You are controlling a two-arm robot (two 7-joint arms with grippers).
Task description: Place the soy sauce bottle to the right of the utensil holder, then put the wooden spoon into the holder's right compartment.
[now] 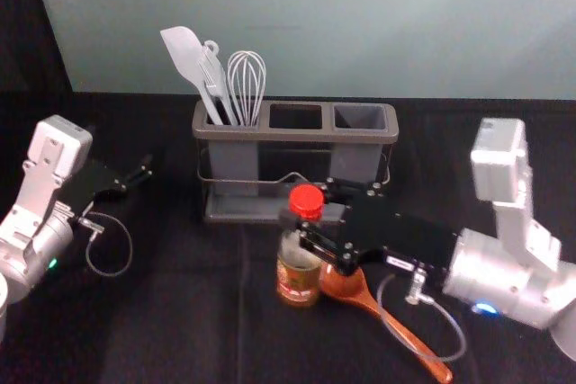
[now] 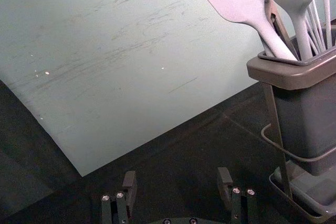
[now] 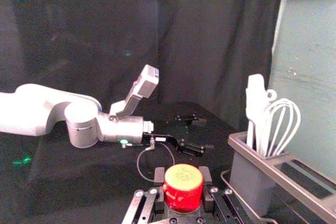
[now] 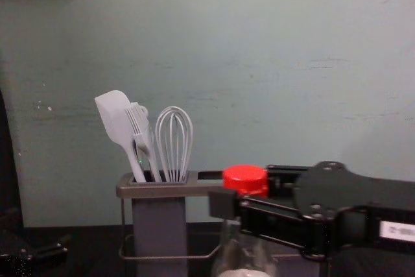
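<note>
One soy sauce bottle [image 1: 298, 269], upright, near side of utensil holder [image 1: 297, 135], wooden spoon [image 1: 396, 332] just to its right. Bottle looks rigid and smooth, maybe glass: probably middling weight, could slip, breakable if knocked. Best hold is the neck, just under red cap [image 1: 306, 200]. Right gripper [image 3: 182, 178] reaches in from the right, roughly level, jaws pinching bottle by the neck. Left gripper [image 2: 177, 178] parked left of holder, jaws spread.

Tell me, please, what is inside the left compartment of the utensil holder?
A spatula, a basting brush, a whisk and, partly hidden behind the brush, another utensil with a ringed end stand in it. Their lower ends and the bottom are covered by the compartment's walls.
</note>
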